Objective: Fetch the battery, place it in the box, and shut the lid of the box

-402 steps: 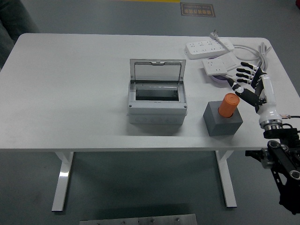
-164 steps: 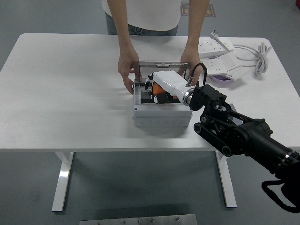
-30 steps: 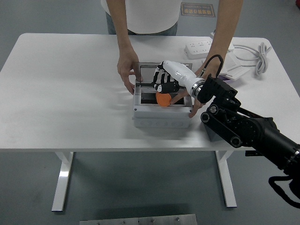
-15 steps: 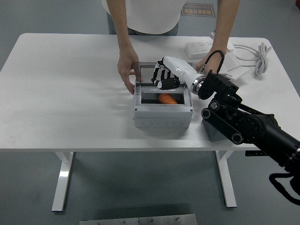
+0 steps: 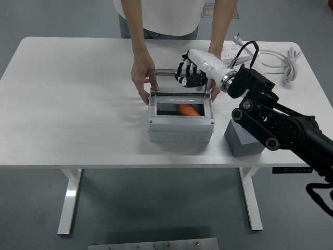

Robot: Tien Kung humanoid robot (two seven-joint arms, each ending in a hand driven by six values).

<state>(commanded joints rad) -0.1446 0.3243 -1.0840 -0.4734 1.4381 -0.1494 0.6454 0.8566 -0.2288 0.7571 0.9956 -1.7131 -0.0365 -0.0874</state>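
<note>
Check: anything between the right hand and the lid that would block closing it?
Nothing sits between them: the right hand is at the upright lid, battery lying inside the box. But the person's hands flank the lid and could be caught.

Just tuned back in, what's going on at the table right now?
The orange battery lies inside the grey box, and nothing holds it. The robot's right hand is up by the raised lid at the back of the box, fingers curled, though I cannot tell if it touches the lid. A person at the far side has one hand at the box's left rear corner and the other hand at its right rear. The lid is not closed. The grey holder block sits empty to the right.
</note>
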